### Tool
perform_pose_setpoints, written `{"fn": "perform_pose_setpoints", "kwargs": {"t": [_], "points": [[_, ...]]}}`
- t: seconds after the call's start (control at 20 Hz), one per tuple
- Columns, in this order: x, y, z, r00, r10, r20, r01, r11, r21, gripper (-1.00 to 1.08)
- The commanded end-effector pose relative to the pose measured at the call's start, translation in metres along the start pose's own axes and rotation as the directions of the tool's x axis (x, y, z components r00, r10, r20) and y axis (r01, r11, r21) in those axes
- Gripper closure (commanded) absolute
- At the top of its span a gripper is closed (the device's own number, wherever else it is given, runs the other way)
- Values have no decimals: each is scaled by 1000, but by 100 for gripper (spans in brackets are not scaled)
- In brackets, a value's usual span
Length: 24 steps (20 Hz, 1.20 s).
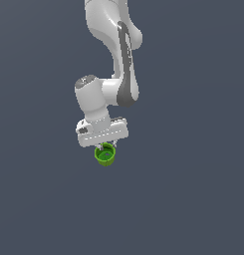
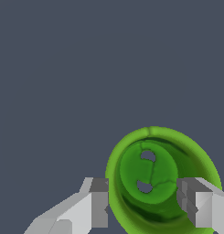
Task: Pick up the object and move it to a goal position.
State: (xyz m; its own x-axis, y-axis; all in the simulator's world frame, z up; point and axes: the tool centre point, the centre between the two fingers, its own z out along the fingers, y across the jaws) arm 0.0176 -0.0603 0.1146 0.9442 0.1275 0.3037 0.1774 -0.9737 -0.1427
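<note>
The small bright green round cup (image 2: 161, 183), low in the frame, is straddled across its thick rim by the white gripper (image 2: 147, 201); it is judged light, rigid, somewhat slippery.

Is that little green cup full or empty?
Empty. The wrist view looks straight into the green cup: only its darker green floor shows, nothing inside. The fingers flank it.

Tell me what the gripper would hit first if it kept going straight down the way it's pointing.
Most likely the green cup: it sits directly under the gripper, between the two fingers. Whether the fingers already touch its rim is unclear.
</note>
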Motion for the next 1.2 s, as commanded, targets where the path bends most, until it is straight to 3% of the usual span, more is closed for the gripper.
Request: {"fn": "perform_pose_setpoints", "kwargs": {"t": [0.0,0.55,1.15], "points": [[-2,11,2,999,-11,-38,11,1000,-2,-20],[-14,51,2,987,-42,-158,36,999,-41,-20],[-19,63,0,981,-49,-187,38,997,-61,-20]]}}
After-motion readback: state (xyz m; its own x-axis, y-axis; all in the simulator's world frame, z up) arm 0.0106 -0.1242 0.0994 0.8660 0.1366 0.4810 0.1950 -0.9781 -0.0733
